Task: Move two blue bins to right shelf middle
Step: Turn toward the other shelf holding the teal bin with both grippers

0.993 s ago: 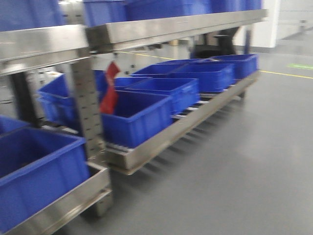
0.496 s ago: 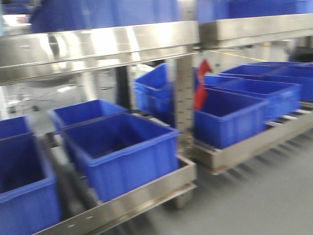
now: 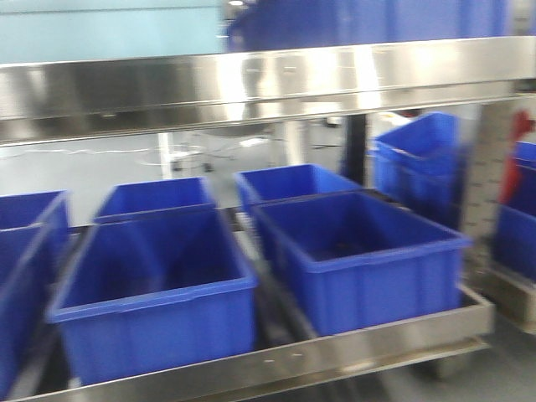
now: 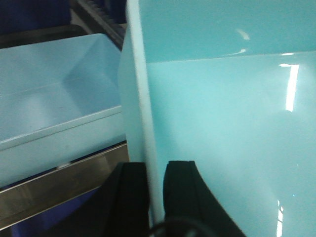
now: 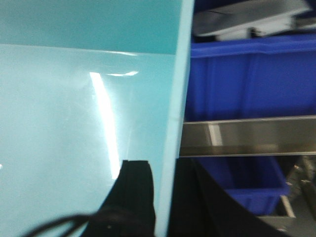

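Observation:
A pale light-blue bin (image 4: 222, 123) fills both wrist views. My left gripper (image 4: 155, 165) is shut on its left wall, one finger on each side. My right gripper (image 5: 165, 165) is shut on its right wall (image 5: 177, 98) in the same way. A second pale light-blue bin (image 4: 49, 103) sits to the left behind a steel rail (image 4: 59, 182). In the front view a metal rack with a wide steel front rail (image 3: 268, 79) spans the frame. A pale blue surface (image 3: 109, 29) shows above that rail at top left. Neither gripper shows in the front view.
Several dark blue bins (image 3: 360, 260) stand on the rack's lower level behind a steel lip (image 3: 335, 352). A grey perforated post (image 3: 490, 167) with a red tag (image 3: 519, 159) stands at the right. More dark blue bins (image 5: 247, 79) and a rail show right of the held bin.
The front view has swept left along the racks: the post and red tag slid from the left to the right edge, and the open floor has mostly left the frame.

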You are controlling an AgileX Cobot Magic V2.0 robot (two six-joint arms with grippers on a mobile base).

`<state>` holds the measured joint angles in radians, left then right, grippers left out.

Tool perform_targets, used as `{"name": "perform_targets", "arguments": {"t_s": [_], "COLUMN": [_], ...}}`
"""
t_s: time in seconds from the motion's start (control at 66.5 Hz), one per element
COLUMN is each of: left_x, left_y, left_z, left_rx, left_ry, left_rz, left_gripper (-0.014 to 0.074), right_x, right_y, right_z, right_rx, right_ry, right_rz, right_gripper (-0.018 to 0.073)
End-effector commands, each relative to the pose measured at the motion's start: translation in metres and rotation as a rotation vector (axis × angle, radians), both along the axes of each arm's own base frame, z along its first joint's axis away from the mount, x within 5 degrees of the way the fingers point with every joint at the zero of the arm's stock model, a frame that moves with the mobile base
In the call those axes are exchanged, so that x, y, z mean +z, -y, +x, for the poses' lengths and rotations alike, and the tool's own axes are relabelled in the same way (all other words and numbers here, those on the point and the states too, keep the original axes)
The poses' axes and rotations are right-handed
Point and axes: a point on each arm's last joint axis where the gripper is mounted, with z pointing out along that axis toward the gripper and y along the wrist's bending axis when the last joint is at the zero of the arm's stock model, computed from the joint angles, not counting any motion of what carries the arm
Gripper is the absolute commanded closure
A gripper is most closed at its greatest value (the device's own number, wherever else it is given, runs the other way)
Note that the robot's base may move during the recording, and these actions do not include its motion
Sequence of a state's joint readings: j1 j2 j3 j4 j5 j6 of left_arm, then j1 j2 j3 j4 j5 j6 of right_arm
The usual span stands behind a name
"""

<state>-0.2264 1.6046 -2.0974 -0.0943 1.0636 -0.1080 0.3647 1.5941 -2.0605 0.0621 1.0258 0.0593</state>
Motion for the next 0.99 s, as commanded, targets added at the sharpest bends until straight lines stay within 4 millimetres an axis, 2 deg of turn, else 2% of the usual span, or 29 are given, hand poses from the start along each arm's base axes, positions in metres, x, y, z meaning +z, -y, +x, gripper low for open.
{"name": "perform_targets", "arguments": {"t_s": [0.0, 0.978], "left_x": [0.0115, 0.0115], "left_y": [0.0045, 0.0045], "left_z": [-0.0062, -0.0062], "left_rx": [-0.035, -0.035], "left_ry": [0.059, 0.059], "left_rz": [-0.05, -0.05], "left_gripper": [0.0707, 0.0707], "right_x": [0.0108, 0.0108], "right_y": [-0.0025, -0.0025], "right_z": [-0.0055, -0.0055], "right_rx": [0.029, 0.029], "right_ry": [0.057, 0.057], "right_rz": [0.045, 0.045], "right_gripper": [0.0711, 0.0711]}}
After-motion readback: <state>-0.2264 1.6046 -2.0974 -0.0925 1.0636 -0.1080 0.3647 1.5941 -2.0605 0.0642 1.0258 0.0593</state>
